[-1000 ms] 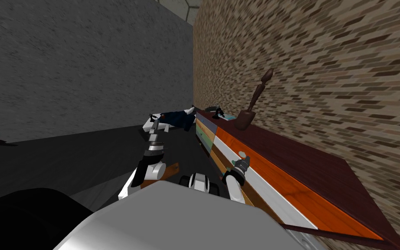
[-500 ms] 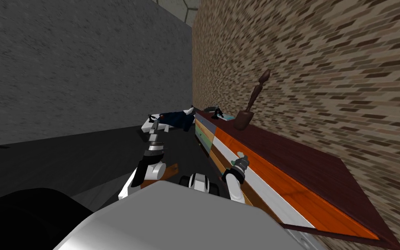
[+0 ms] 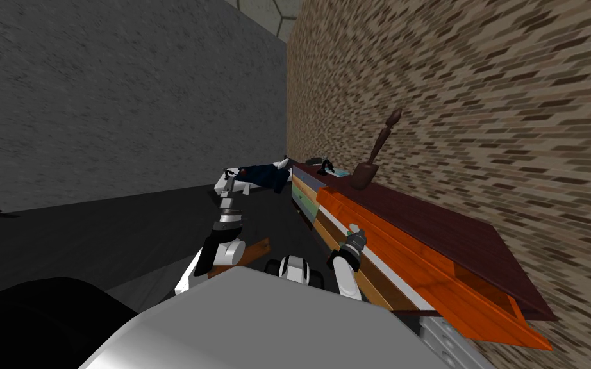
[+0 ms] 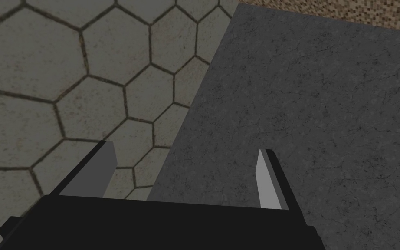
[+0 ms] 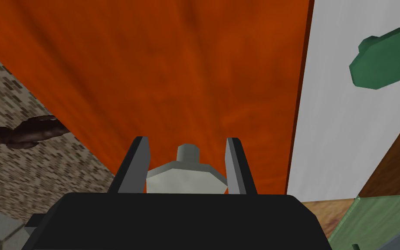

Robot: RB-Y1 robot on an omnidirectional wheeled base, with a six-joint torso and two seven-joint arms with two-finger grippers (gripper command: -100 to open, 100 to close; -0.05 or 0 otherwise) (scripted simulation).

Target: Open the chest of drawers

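Note:
The chest of drawers [image 3: 429, 224] stands along the brick wall on my right, with a dark red top and fronts of many colours. Its orange top drawer [image 3: 416, 269] is pulled out, and a gap shows under the top at the near end. My right gripper [image 3: 354, 230] is shut on that drawer's pale grey knob [image 5: 186, 178], with the fingers [image 5: 139, 165] pressed to the knob's sides against the orange front [image 5: 173, 78]. A white drawer with a green knob [image 5: 379, 58] lies beside it. My left gripper [image 3: 228, 181] is raised in front of me and open [image 4: 186, 149].
A dark wooden figure [image 3: 376, 157] stands on the chest's top, with small items [image 3: 323, 168] at the far end. A dark blue cloth heap [image 3: 259, 174] lies on the floor past the chest. A brown wooden piece [image 3: 254, 251] lies near my base.
The orange drawer has slid out of the chest towards me, and my right gripper has drawn back with its knob. The left arm has not moved.

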